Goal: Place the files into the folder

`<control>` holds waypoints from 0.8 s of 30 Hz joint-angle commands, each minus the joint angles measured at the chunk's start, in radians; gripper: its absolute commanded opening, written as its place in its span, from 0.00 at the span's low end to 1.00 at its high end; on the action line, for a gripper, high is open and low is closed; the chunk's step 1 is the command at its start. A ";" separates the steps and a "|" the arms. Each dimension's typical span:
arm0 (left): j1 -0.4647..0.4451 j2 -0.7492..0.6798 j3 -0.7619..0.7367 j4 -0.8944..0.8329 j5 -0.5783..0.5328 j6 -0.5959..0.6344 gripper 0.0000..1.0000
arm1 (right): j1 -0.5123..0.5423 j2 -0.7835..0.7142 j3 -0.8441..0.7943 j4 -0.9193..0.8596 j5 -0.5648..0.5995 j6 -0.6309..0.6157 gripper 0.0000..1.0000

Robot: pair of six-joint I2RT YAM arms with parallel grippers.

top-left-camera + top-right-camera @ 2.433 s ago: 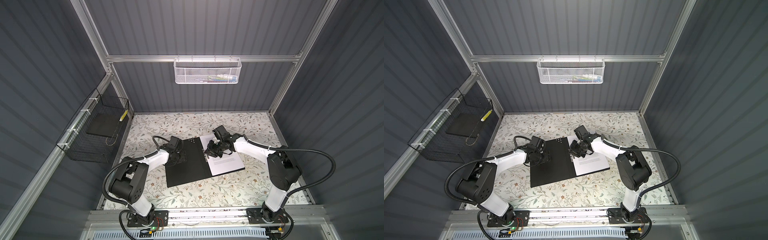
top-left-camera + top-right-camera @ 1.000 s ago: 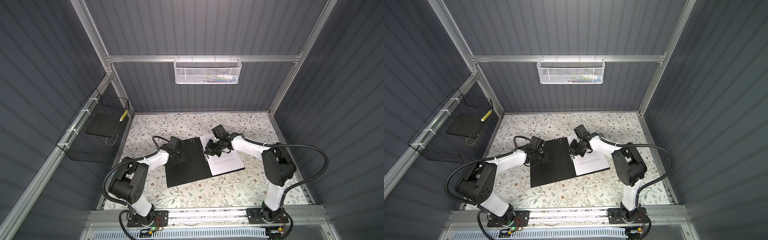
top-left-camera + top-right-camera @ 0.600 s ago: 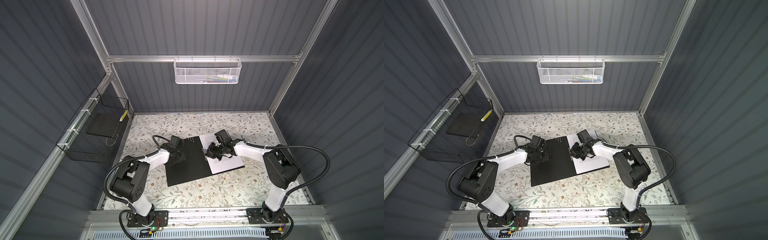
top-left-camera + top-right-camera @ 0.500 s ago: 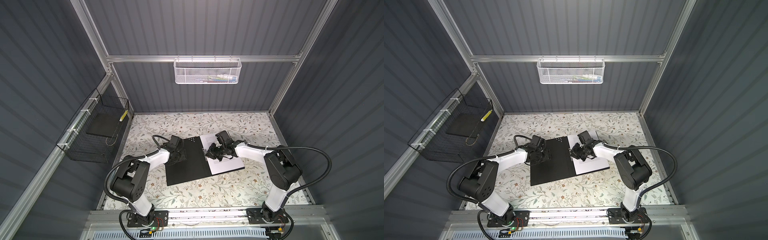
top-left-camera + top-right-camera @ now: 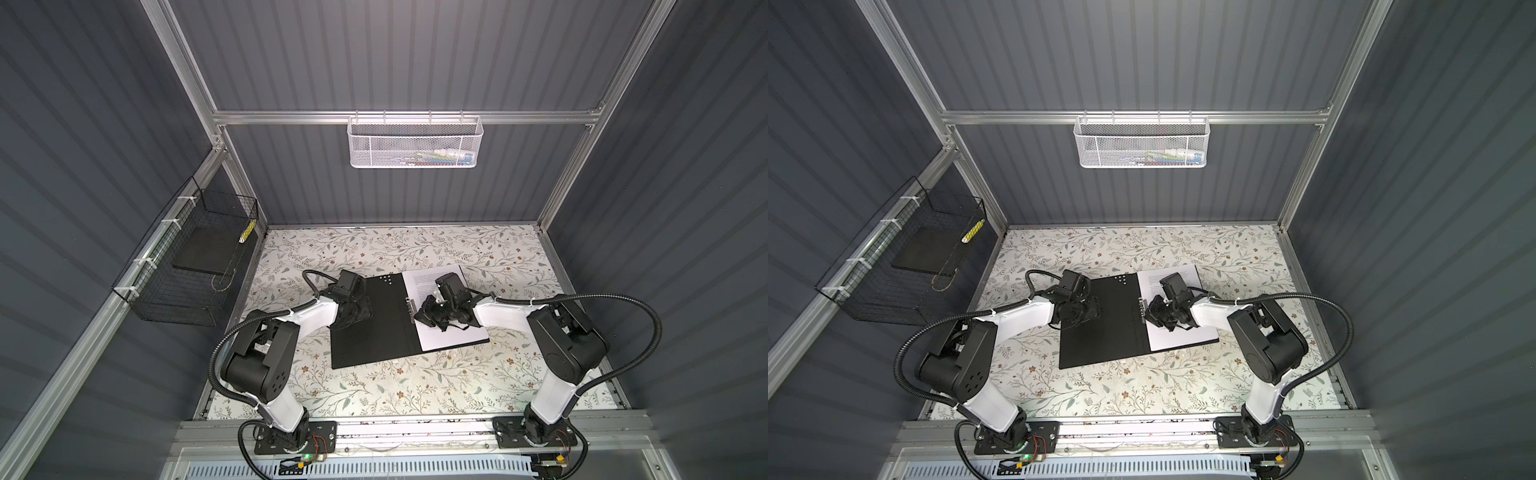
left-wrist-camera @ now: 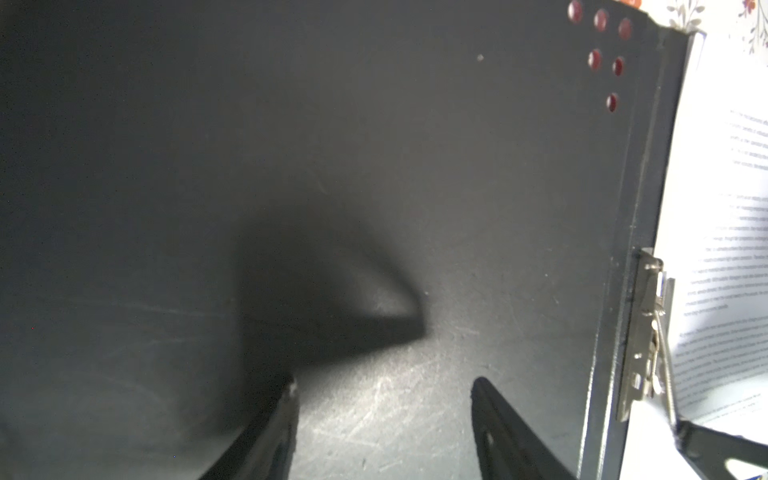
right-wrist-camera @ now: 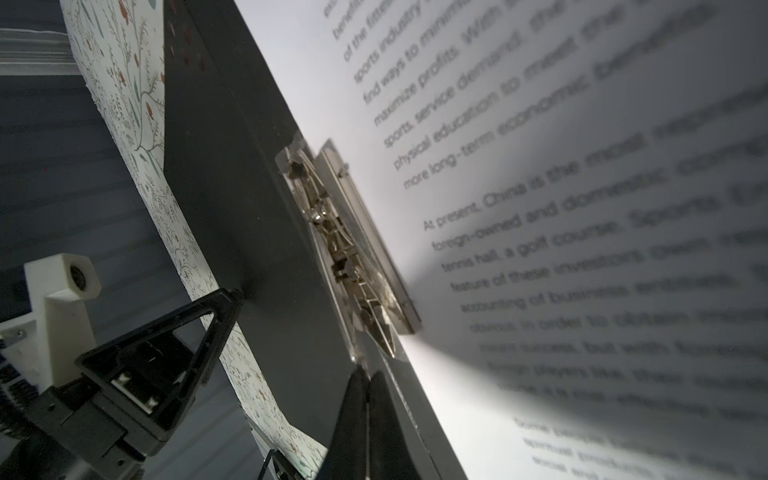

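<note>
The floral-papered table [image 5: 415,386] carries everything. On its middle lies the folder [image 5: 370,332], opened flat with the black inside up. The files [image 5: 453,341] sit on its right leaf, top sheet face up, and the left leaf is bare.

My left gripper [image 6: 384,386] is down over that bare left leaf near its left edge. Its jaws stand well apart with only black card between them, gripping nothing. My right gripper [image 7: 368,384] reaches in from the right over the files. Its two fingers are pinched tight together with nothing visible between them, the tip just beside the near end of the metal spring clamp [image 7: 353,257] at the spine.

Some of the print reads clearly: "At present, China is the most", "foreign-owned and domestic", "tennis hall, a golf course", "maximize profits", "physical education", "more long-term economic". Other lines blur out.

A cluster of small punched holes [image 6: 600,20] at the left leaf's far corner shows red through.
</note>
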 commanded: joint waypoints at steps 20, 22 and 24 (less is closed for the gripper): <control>0.029 0.117 -0.071 -0.142 -0.038 0.012 0.66 | 0.001 0.123 -0.087 -0.170 0.246 -0.023 0.00; 0.029 0.118 -0.073 -0.138 -0.033 0.013 0.66 | 0.003 0.126 -0.083 -0.169 0.238 -0.025 0.00; 0.030 0.118 -0.078 -0.135 -0.030 0.013 0.66 | 0.013 0.132 -0.070 -0.180 0.237 -0.029 0.00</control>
